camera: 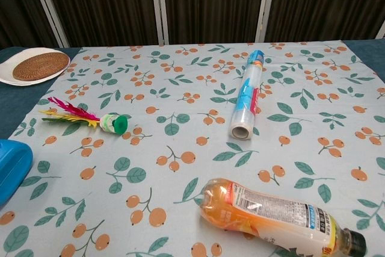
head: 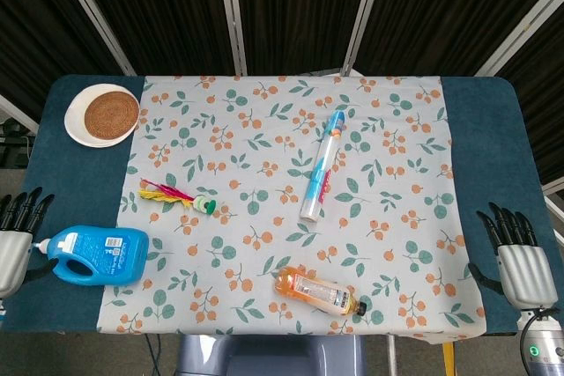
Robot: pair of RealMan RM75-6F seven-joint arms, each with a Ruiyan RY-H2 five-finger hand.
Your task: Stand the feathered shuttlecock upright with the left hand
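Note:
The feathered shuttlecock (head: 181, 197) lies on its side on the flowered cloth, pink and yellow feathers pointing left, green base to the right; the chest view shows the shuttlecock (camera: 90, 120) at mid left. My left hand (head: 15, 239) hangs at the table's left edge, well left of it, fingers apart and holding nothing. At the right edge my right hand (head: 518, 257) is likewise open and empty. Neither hand shows in the chest view.
A blue detergent bottle (head: 99, 254) lies just right of my left hand, below the shuttlecock. A white plate with a woven coaster (head: 104, 114) sits at back left. A wrap roll (head: 322, 166) lies mid-table and an orange drink bottle (head: 317, 291) near the front edge.

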